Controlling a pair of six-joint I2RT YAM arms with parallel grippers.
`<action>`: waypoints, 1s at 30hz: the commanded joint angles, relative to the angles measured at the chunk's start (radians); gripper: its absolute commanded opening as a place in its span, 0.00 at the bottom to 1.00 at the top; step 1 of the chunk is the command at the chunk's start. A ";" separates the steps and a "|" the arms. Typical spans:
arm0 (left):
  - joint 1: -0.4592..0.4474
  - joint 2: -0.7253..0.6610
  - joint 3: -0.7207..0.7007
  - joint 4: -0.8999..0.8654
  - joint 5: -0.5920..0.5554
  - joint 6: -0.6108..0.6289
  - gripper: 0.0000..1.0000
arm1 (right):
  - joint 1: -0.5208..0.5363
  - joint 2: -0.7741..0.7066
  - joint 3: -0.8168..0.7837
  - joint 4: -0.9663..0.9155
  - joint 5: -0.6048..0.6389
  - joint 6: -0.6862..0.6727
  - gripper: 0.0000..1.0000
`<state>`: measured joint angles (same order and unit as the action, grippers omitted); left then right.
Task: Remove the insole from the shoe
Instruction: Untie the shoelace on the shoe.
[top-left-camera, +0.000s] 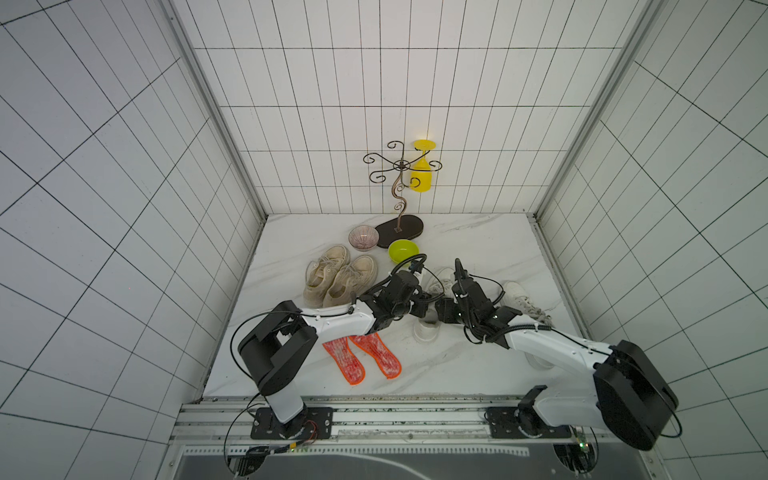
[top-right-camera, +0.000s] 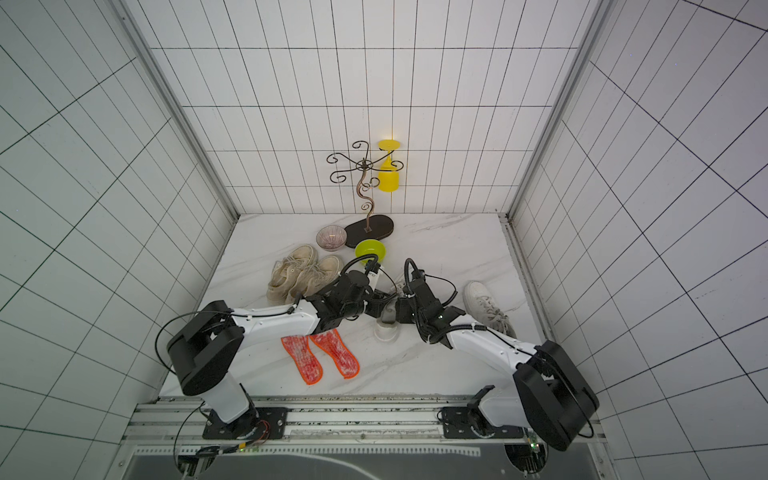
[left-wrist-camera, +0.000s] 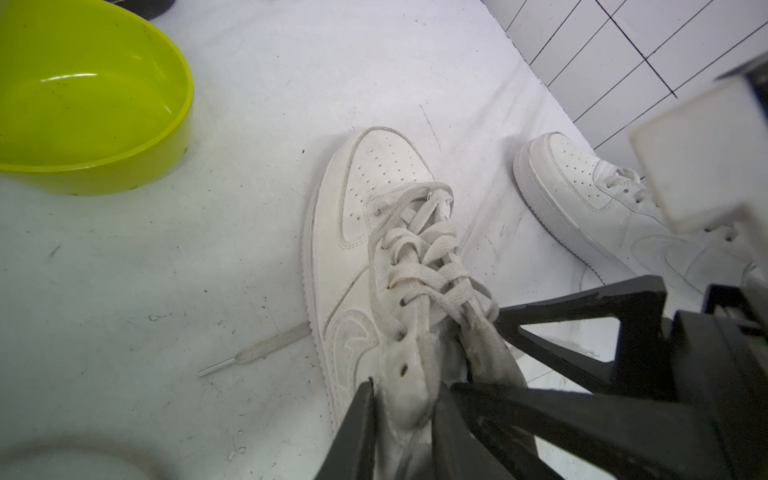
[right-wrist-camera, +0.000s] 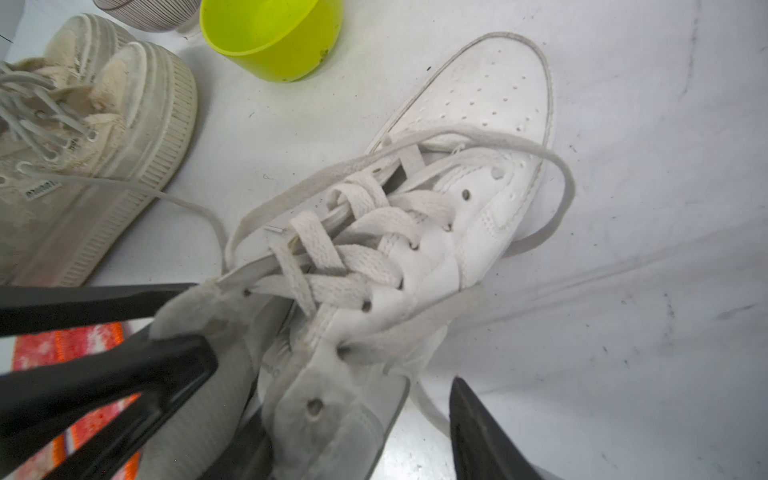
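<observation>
With the left gripper (left-wrist-camera: 405, 399) clamped on one collar side of the shoe (right-wrist-camera: 457, 232) and the right gripper (right-wrist-camera: 353, 409) standing apart around the other side (not pinching yet), the mouth-opening step seems in hand; next, pinch and reach the insole, hidden inside.

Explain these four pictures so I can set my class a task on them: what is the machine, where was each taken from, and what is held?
The machine is two robot arms at a table, each ending in a two-fingered claw. Two pictures look down from overhead; two come from cameras on the wrists. On the table lie a white shoe between the arms, a second white shoe, a beige pair, two orange insoles, a green bowl, a striped bowl and a wire stand holding a yellow glass. The left claw pinches the white shoe's laced edge; the right claw stands open at its mouth.
</observation>
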<state>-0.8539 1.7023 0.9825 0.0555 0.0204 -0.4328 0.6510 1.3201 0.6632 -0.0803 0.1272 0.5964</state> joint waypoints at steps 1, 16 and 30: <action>-0.002 0.019 0.018 -0.070 -0.121 -0.034 0.20 | 0.003 0.021 0.056 -0.101 0.151 0.041 0.49; 0.070 -0.094 -0.159 -0.065 -0.276 -0.103 0.00 | -0.226 -0.120 -0.126 -0.097 0.172 0.018 0.05; -0.064 -0.090 -0.116 0.009 -0.185 -0.214 0.00 | -0.110 -0.145 -0.108 -0.034 -0.199 -0.224 0.34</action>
<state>-0.9134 1.6283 0.8604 0.1482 -0.0898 -0.5800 0.5331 1.2079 0.5907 -0.0555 -0.0330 0.4393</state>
